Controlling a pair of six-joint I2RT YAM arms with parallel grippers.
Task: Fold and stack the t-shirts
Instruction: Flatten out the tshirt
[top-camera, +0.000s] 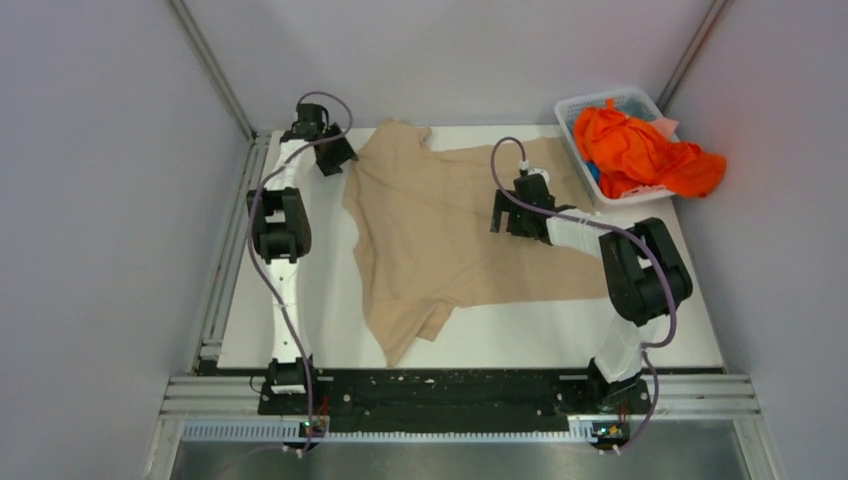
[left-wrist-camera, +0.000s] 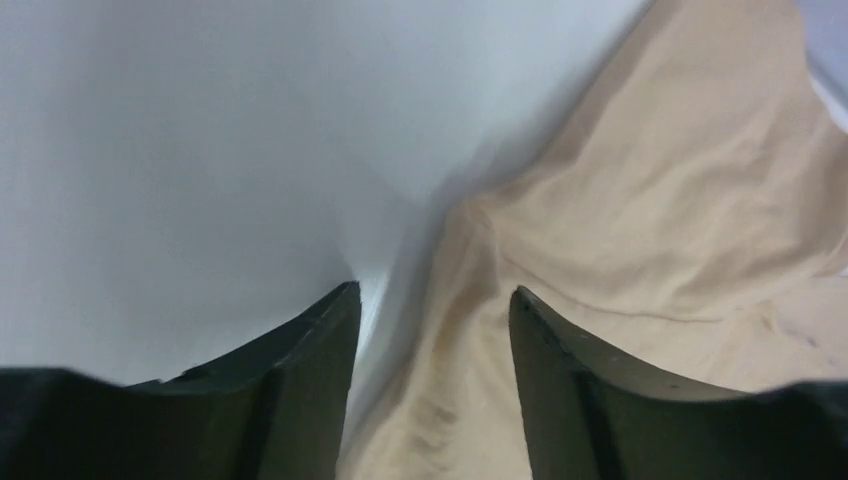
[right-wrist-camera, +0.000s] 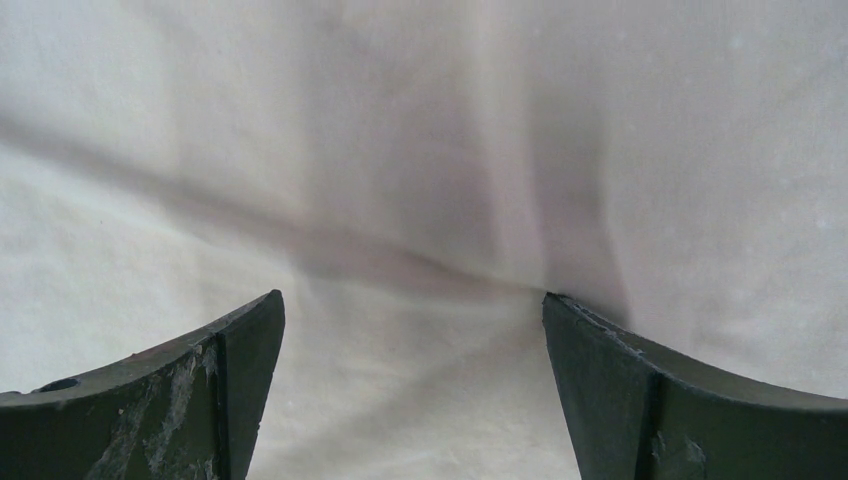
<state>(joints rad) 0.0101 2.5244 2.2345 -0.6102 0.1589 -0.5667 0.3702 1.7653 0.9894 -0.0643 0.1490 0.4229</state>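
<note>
From above, a wide tan fabric t-shirt (top-camera: 440, 230) lies spread but wrinkled on the flat white table (top-camera: 320, 320). It covers the middle and far part of the table, with one sleeve trailing toward the near edge. The left gripper (top-camera: 335, 160) sits at the far left, just beside the shirt's left edge. The right gripper (top-camera: 505, 215) hangs over the shirt's right half. At the far right corner stands a white slotted plastic basket (top-camera: 575, 108), with a bright orange garment (top-camera: 640, 150) heaped in it and spilling over its right rim. In the left wrist view, the left gripper (left-wrist-camera: 432, 300) has its jaws spread. The shirt's (left-wrist-camera: 680, 200) raised edge runs down between the dark fingers (left-wrist-camera: 310, 360), with bare table (left-wrist-camera: 200, 150) to the left. Nothing is clamped. In the right wrist view, the right gripper (right-wrist-camera: 415, 300) has its jaws spread wide over pale cloth (right-wrist-camera: 420, 150) that fills the frame and is crossed by a soft crease. Whether its tips touch the fabric is hard to tell from so close.
</note>
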